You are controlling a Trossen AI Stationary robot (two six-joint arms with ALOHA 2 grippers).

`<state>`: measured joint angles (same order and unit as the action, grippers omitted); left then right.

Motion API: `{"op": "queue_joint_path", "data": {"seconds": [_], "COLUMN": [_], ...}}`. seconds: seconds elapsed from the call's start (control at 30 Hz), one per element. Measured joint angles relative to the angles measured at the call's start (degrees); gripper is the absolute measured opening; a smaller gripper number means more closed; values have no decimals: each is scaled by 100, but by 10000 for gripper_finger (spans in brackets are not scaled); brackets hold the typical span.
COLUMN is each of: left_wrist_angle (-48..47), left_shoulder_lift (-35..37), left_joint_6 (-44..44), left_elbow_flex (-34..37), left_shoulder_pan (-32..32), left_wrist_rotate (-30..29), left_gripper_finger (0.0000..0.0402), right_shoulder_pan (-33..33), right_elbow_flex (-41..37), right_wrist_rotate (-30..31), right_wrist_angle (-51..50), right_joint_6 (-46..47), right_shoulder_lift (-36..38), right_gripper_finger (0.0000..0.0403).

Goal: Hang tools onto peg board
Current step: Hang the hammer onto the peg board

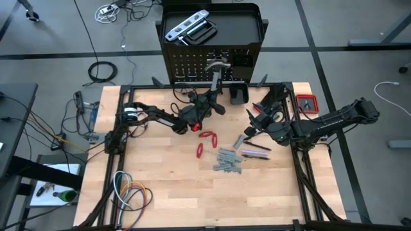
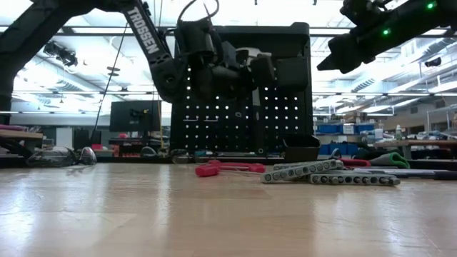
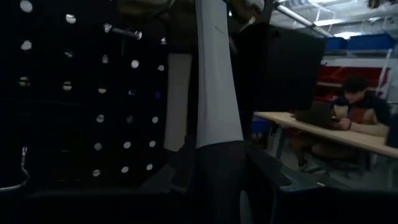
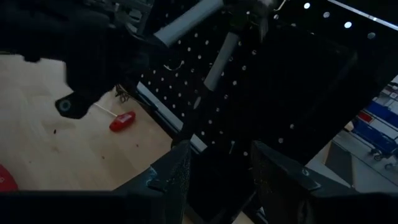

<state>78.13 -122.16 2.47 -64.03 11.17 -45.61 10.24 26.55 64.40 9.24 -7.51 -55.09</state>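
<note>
Your left end effector [image 1: 207,108] is up against the peg board [image 1: 192,64] at the far edge of the counter [image 1: 167,192], pinching the handle of a steel hammer [image 1: 217,70] whose head sits high on the panel's face, so the step in hand looks like hanging that hammer. Next you'll likely need to settle the head onto its hook before letting go. Just nearer on the counter lie the red-handled pliers [image 1: 205,140], then the grey perforated bars [image 1: 230,160]. To the right, your right end effector [image 1: 252,128] hovers with its fingers spread and nothing between them, above the dark screwdrivers [image 1: 255,149].
</note>
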Motion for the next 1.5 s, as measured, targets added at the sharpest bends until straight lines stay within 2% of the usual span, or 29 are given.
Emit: {"op": "queue_joint_path", "data": {"seconds": [0.37,0.73,0.9,1.1,1.5], "left_wrist_angle": [-660,-914,-1249,-1750,-2108], "left_shoulder_lift": [-14,-5,1,-10,-12], "left_joint_6": [-778,-1394,-1771,-1762,-1619], "left_elbow_flex": [-101,-107,-110,-87,-89], "left_shoulder_pan": [268,285,327,314,299], "left_wrist_rotate": [423,468,348,336,954], "left_gripper_finger": [87,88,132,154,158], "right_shoulder_pan": [2,11,11,11,11], "right_elbow_flex": [0,0,0,0,0], "right_wrist_rotate": [-4,-26,-131,-151,-153], "right_wrist_angle": [10,63,91,141,143], "right_joint_6": [-15,-14,-15,-17,-17], "right_shoulder_lift": [0,0,0,0,0], "right_gripper_finger": [174,174,172,172,168]}}
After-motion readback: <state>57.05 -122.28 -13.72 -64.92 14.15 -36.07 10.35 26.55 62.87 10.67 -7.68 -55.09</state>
